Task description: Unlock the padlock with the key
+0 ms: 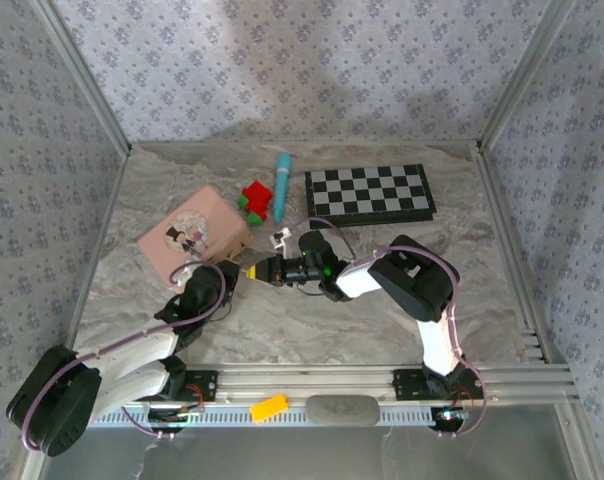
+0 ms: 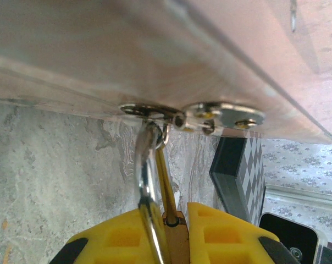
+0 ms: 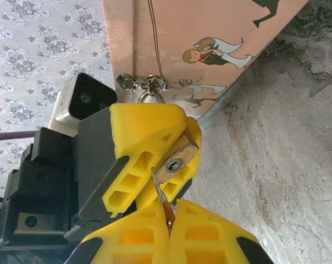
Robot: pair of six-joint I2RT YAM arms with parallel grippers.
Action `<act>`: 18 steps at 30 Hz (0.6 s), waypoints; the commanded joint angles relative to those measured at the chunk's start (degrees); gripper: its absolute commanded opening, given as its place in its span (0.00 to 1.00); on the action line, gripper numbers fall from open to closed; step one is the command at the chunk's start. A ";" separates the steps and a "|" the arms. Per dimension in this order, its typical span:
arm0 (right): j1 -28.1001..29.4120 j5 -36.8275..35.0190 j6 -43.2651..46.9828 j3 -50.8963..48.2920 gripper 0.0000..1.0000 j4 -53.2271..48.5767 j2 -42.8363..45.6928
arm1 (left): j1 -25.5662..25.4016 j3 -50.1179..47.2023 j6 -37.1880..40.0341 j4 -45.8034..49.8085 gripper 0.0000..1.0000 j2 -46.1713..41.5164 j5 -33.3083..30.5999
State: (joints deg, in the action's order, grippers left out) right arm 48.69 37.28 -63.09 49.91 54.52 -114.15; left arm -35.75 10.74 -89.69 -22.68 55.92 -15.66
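The grey marbled table (image 1: 402, 300) carries a pink cardboard picture box (image 1: 187, 238) left of its middle, nearer the far edge than the near one. Both arms reach in from the near edge and meet at the box's near right side.

The left gripper (image 2: 171, 223) comes up from the near left corner. Its yellow ribbed fingers are clenched on the tiny brass-gold padlock (image 3: 176, 160), one on each flat side of the body. The padlock hangs off the box by its thin silvery shackle (image 2: 147, 181), which is threaded through the small metal hasp (image 2: 155, 111) on the box wall.

The right gripper (image 3: 169, 231) reaches across from the right. Its fingers are pressed together on the small silver key (image 3: 159, 190), with only the blade sticking out.

From where I stand, the padlock's long axis runs away from the box toward the right arm, shackle at the box end. The keyhole (image 3: 175, 164) sits at the free end and faces the right fingers head on. The key blade points nearly along that line. Its tip looks to sit just to one side of the keyhole rather than in it, though I cannot tell whether it touches the brass face. I judge that the right arm is the one placed to make the insertion, and it needs a slight sideways correction before pushing in.
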 commanded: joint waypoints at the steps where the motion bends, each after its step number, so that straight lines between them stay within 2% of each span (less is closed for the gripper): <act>1: 0.36 -0.67 -0.81 -0.98 0.00 1.21 -0.52 | -0.30 1.83 -1.50 -5.01 0.00 -1.35 -0.80; 18: 1.16 -1.07 -2.88 -0.93 0.00 4.88 -1.77 | -0.82 2.39 -1.25 -4.92 0.00 -1.17 -1.04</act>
State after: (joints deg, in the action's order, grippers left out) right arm 49.41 36.67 -64.88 48.21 57.36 -114.80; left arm -35.97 10.74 -89.69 -22.65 55.92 -15.88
